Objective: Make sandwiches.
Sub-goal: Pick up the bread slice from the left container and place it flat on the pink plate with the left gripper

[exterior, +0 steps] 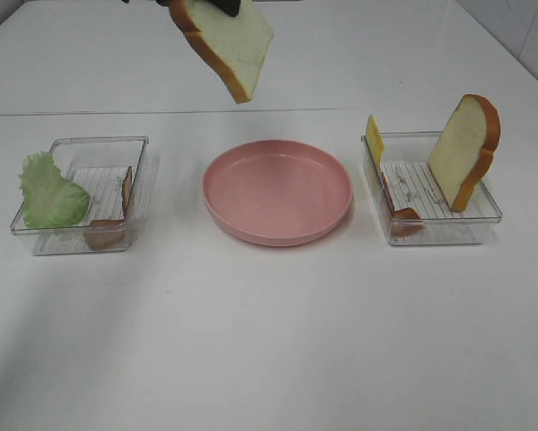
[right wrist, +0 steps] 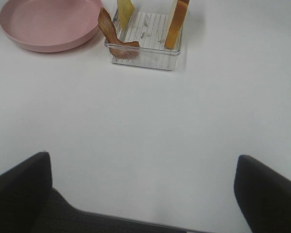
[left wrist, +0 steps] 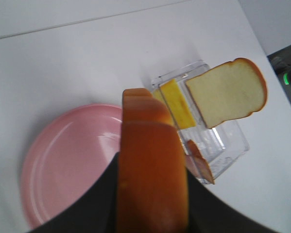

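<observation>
No sandwiches are in view, only loose toy parts. My left gripper (left wrist: 152, 211) is shut on a white bread slice (exterior: 225, 40) with an orange-brown crust (left wrist: 152, 165), held high over the far side of the pink plate (exterior: 277, 193). The empty plate also shows in the left wrist view (left wrist: 62, 165). A second bread slice (exterior: 466, 153) stands in the right tray (exterior: 439, 235) with a yellow cheese slice (exterior: 374, 139) and bacon (exterior: 400, 212). Lettuce (exterior: 49, 191) and bacon (exterior: 126, 191) sit in the left tray (exterior: 80, 241). My right gripper (right wrist: 143, 165) is open over bare table, well short of the right tray (right wrist: 145, 60).
The table is white, with a seam (exterior: 89, 113) running across behind the trays. The plate (right wrist: 48, 24) lies just beside the right tray in the right wrist view. Dark equipment with a green light (left wrist: 287, 77) sits past the table's edge.
</observation>
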`<state>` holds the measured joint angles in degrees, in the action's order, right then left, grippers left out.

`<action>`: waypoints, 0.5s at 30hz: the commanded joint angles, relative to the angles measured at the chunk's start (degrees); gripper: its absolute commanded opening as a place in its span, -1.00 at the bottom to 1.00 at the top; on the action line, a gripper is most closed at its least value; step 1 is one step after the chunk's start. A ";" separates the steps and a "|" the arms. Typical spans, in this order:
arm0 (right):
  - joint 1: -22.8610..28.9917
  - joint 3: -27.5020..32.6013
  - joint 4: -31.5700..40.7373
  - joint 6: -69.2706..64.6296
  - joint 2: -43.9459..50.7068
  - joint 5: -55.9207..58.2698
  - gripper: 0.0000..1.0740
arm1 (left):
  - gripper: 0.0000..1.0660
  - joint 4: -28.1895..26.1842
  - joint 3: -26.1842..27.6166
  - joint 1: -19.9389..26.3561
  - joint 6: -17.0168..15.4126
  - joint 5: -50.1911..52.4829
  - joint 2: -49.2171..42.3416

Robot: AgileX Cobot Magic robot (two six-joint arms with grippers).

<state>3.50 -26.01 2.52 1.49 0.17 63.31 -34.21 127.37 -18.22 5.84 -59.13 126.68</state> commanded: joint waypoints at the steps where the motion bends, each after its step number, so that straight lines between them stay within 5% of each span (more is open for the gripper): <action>1: -0.17 -0.29 0.17 0.06 2.06 0.17 0.84 | -1.00 -7.51 0.29 -1.15 1.20 1.26 3.44; 15: -0.17 -0.29 0.17 0.06 2.06 0.17 0.84 | -1.00 -8.94 0.29 -6.88 0.52 5.96 14.09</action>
<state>3.50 -26.01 2.52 1.49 0.17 63.31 -41.83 127.37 -24.12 6.82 -55.35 139.29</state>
